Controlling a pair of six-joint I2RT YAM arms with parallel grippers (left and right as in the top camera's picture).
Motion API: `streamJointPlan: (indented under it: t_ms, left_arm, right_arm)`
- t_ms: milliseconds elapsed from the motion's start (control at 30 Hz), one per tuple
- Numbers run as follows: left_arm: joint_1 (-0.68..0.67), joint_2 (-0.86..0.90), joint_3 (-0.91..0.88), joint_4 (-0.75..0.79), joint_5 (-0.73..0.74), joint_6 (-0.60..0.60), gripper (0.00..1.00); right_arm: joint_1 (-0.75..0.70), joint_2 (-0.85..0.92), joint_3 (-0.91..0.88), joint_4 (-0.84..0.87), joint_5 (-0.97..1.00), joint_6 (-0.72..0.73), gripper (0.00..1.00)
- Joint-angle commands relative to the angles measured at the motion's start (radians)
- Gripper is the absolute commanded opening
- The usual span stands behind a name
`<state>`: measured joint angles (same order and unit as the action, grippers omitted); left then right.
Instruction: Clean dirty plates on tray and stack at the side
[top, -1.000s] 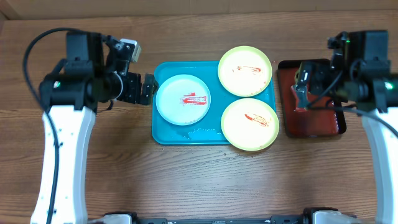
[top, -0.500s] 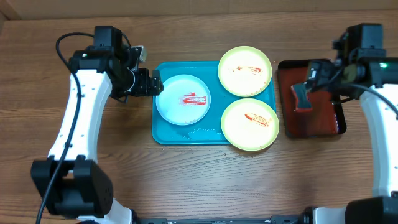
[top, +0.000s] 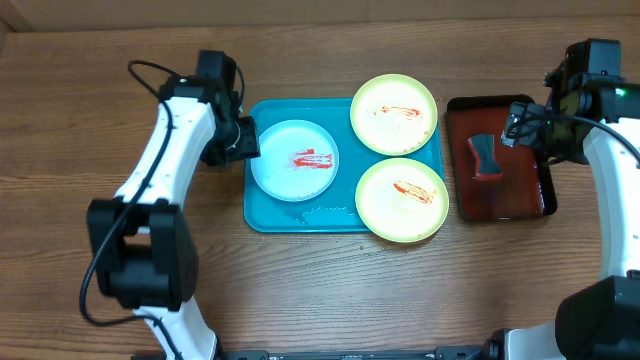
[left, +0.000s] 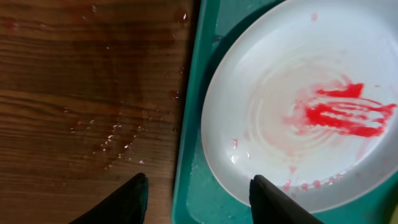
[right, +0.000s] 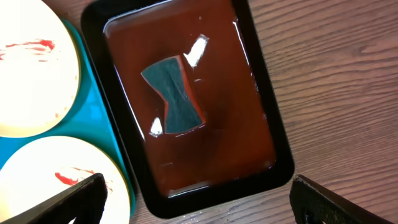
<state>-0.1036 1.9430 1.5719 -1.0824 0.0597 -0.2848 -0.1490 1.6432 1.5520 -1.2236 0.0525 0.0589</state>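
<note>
Wooden bench (top: 300, 290) holds the tray (top: 300, 212) with all three plates (top: 275, 165) smeared, none stacked; left claw (left: 199, 186) and right claw (right: 196, 186) both gape apart, apparently holding nothing.

Robot lab test bench, wood-grain table (top: 300, 300), two white cable-trailing robot arms at its sides, left arm (top: 165, 150), right arm (top: 615, 190), staged dishwashing props, turquoise tray (top: 300, 215), sauce-smeared plastic plates (top: 295, 160), sponge (top: 485, 155) in wet dark red tray (top: 505, 200).
</note>
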Motion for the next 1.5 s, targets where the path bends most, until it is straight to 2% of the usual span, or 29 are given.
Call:
streamJointPlan:
  t_ms: [0,167,300,967,1133,1300,1367,1467]
  left_arm:
    - [-0.009,0.076,0.019,0.004,0.027,0.039,0.47]
    - [-0.009,0.151,0.019,0.026,0.027,0.038,0.32]
    - [-0.010,0.179,0.019,0.046,0.053,0.038,0.25]
    - [-0.034,0.180,-0.046,0.208,0.059,0.072,0.32]
    - [-0.035,0.180,-0.074,0.220,0.048,0.076,0.30]
    - [-0.035,0.180,-0.077,0.219,0.034,0.075,0.11]
    - [-0.035,0.180,-0.077,0.221,0.034,0.075,0.04]
    - [-0.035,0.180,-0.077,0.223,0.034,0.075,0.04]
  right_arm:
    - [0.003,0.011,0.020,0.003,0.006,-0.007,0.96]
    - [0.003,0.011,0.020,0.003,0.006,-0.007,0.96]
    - [0.003,0.011,0.020,0.002,0.006,-0.007,0.96]
    - [0.003,0.013,0.020,0.006,-0.005,-0.007,0.96]
    - [0.003,0.013,0.020,0.010,-0.005,-0.007,0.96]
    - [0.003,0.013,0.020,0.010,-0.005,-0.007,0.95]
    - [0.003,0.013,0.020,0.010,-0.005,-0.007,0.87]
    - [0.003,0.012,0.020,0.010,-0.005,-0.007,0.80]
